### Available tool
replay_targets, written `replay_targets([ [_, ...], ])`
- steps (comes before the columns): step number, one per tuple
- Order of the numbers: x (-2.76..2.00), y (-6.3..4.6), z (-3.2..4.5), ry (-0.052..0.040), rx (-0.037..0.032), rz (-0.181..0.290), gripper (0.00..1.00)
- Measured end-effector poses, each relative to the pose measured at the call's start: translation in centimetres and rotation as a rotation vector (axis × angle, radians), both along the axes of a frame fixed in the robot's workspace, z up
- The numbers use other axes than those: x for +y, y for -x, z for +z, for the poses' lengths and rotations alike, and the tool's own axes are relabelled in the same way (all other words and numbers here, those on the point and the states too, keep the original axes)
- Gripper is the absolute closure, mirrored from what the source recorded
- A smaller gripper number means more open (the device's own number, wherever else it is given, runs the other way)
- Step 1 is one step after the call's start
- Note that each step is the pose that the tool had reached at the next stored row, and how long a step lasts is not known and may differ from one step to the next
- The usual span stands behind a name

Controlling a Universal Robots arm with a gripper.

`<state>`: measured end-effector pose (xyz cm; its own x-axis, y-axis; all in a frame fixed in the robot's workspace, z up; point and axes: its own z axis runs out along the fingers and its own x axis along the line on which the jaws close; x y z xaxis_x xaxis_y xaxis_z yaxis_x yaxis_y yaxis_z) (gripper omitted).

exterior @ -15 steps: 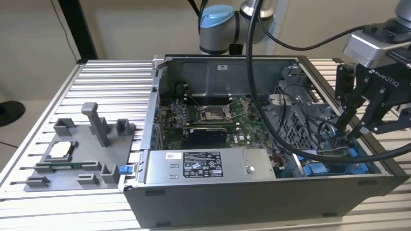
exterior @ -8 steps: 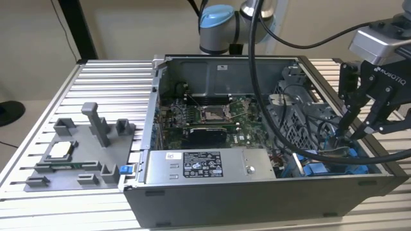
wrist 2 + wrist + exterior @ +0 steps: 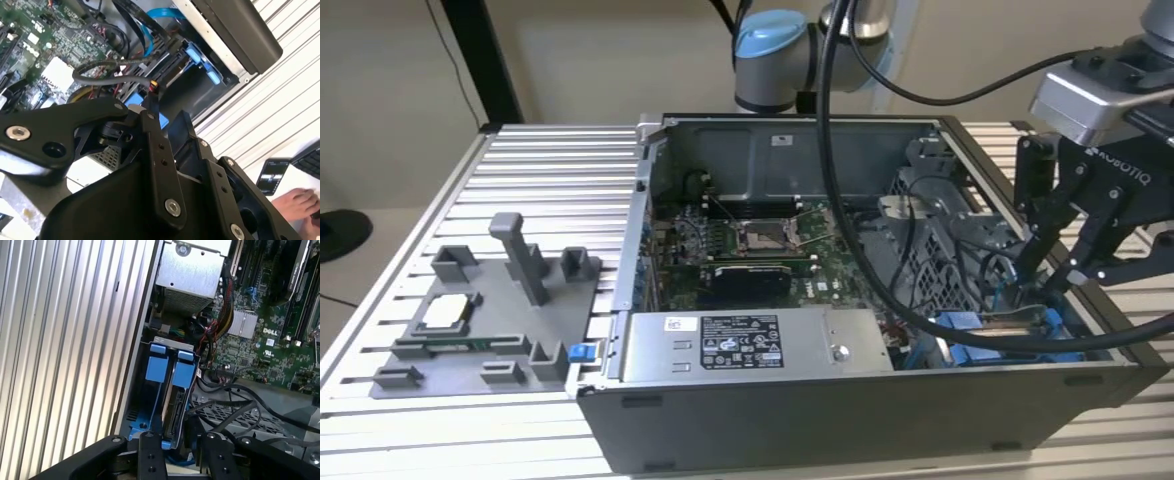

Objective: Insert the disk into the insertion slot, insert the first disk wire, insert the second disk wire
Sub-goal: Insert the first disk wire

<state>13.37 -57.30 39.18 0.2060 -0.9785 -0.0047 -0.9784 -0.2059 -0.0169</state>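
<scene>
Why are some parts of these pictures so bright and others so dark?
In the first wrist view, the ribbed table glares white with a pinkish sheen. In the second wrist view, the black gripper looms dark against the bright table. In the exterior view, light is soft and even, but the computer case lies in shade inside.

Beneath me: an open computer case (image 3: 854,420) on a ribbed metal table (image 3: 547,160), green motherboard (image 3: 807,285) beside a stickered grey box (image 3: 740,345); grey fixture (image 3: 480,335) at the exterior view's left.
</scene>
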Motion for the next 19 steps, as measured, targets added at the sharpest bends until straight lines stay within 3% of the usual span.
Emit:
replay_targets([
  [4,0.29,0.02,-0.08,-0.0065,-0.0012,0.0,0.0],
  [19,0.31,0.02,-0.48,-0.0092,-0.0048,0.011,0.0],
])
